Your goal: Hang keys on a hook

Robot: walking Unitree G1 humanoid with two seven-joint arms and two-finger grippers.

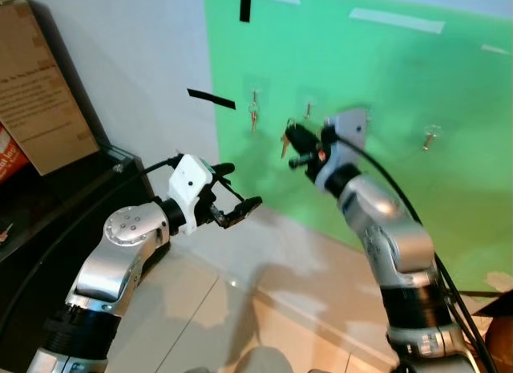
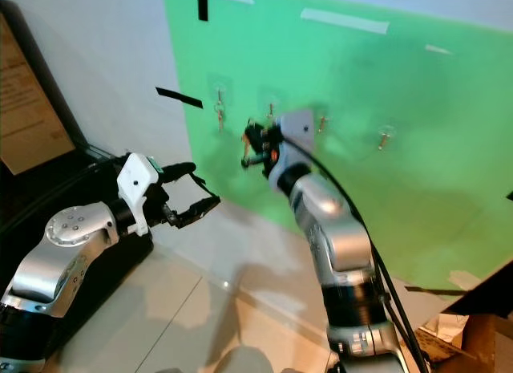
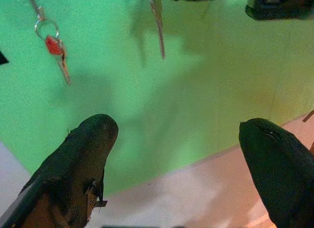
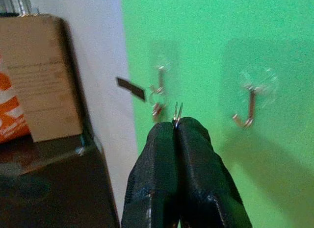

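Observation:
On the green wall (image 1: 385,68) is a row of clear hooks. One hook at the left carries keys with a red tag (image 1: 253,110). Beside it is an empty hook (image 1: 307,110), seen close in the right wrist view (image 4: 250,108). Further right a hook with no key (image 1: 430,136) shows. My right gripper (image 1: 295,142) is raised just below and left of the empty hook, shut on a key ring (image 4: 177,111), with a key (image 1: 284,146) dangling from it. My left gripper (image 1: 240,187) hovers open lower left, away from the wall, with nothing between its fingers (image 3: 83,164).
A cardboard box (image 1: 40,92) leans on a black cabinet (image 1: 56,204) at the left. Black tape strips (image 1: 210,99) mark the white wall. Pale floor tiles (image 1: 264,309) lie below. More cardboard (image 2: 473,333) sits at the lower right.

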